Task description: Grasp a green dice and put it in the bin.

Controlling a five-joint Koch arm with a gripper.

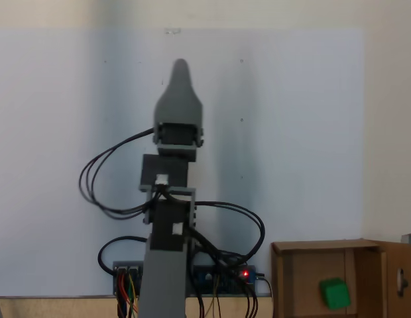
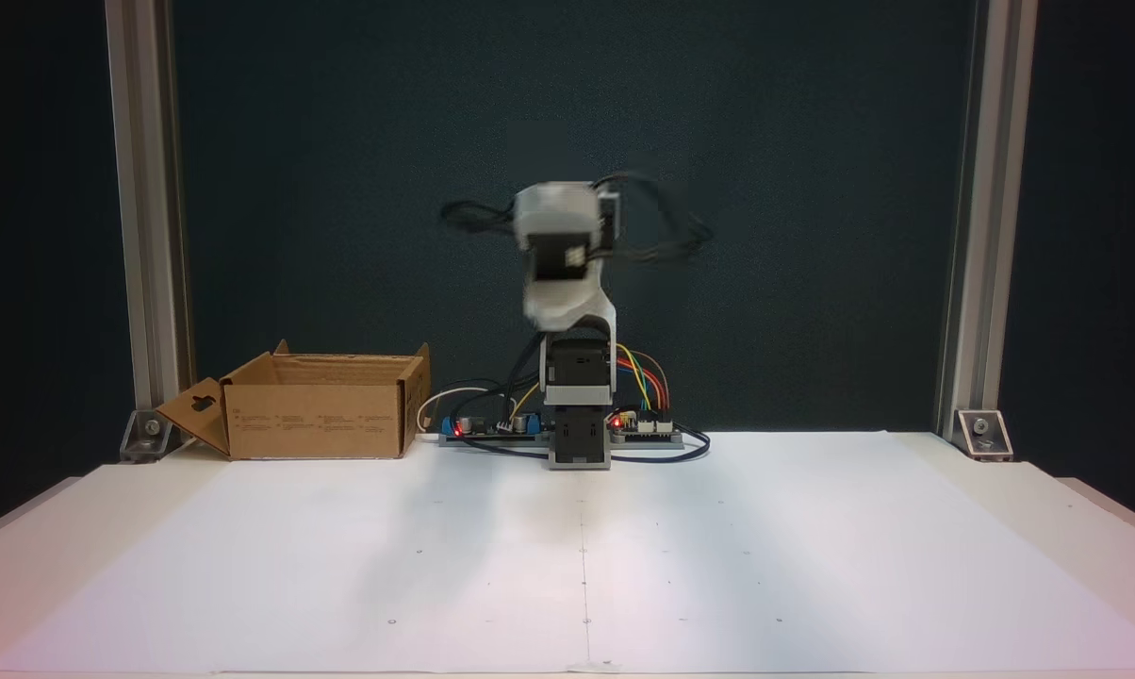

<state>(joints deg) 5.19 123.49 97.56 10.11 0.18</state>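
Gripper [image 1: 181, 69] is seen from above in a fixed view as one grey tapered tip over the white sheet [image 1: 292, 132]; the jaws lie one behind the other, so how far they are parted cannot be told. Nothing is seen held or touched by it. In the front fixed view the upper arm [image 2: 565, 247] is blurred and the gripper cannot be made out there.

Green dice [image 1: 335, 293] is seen lying inside the bin [image 1: 295, 278], on its tan floor, well apart from the gripper. In the top-down view the bin sits at the lower right, beside the arm's base; in the front view the bin [image 2: 318, 415] stands left of the base [image 2: 579, 443], flaps upright, one flap folded out to the left. The dice is hidden by the bin wall there.

Circuit boards [image 2: 492, 426] with red lights and coloured wires [image 2: 645, 372] are seen at the base.
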